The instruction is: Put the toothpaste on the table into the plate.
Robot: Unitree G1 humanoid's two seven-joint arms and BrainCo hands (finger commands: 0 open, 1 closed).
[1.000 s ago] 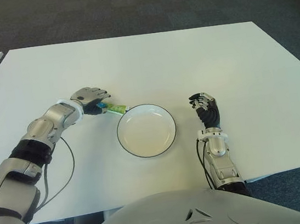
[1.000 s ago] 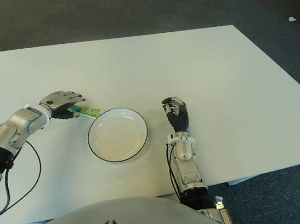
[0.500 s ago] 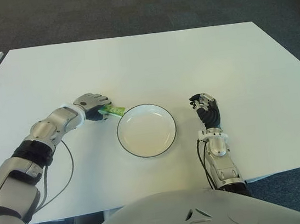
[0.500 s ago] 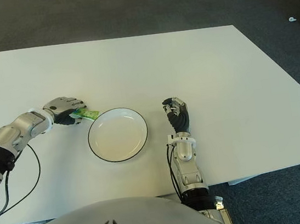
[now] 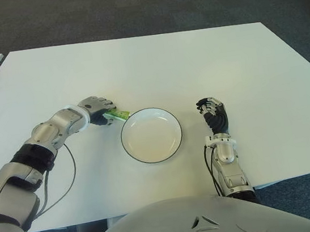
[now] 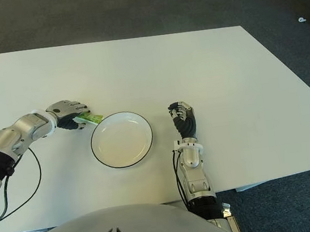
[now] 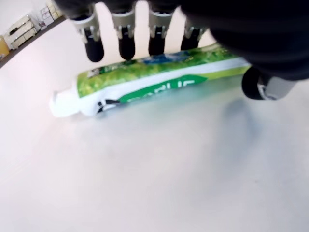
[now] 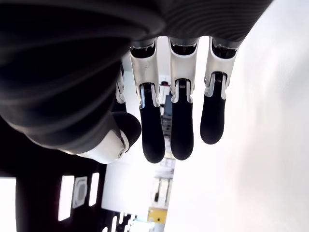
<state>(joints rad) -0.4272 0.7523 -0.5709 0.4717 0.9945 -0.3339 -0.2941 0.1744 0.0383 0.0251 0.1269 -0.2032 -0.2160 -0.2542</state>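
While the toothpaste lies on the bench just left of the plate, the left hand cups over it, fingers spread open, not clamped; right hand relaxed beside the plate's right

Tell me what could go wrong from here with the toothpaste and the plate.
The left hand has its fingers over the toothpaste, which lies on the table, but no closed grasp shows, so a lift might let it slip. The tube sits beside the plate rim; dragging it could nudge the plate. The right hand shows right of the plate, idle.
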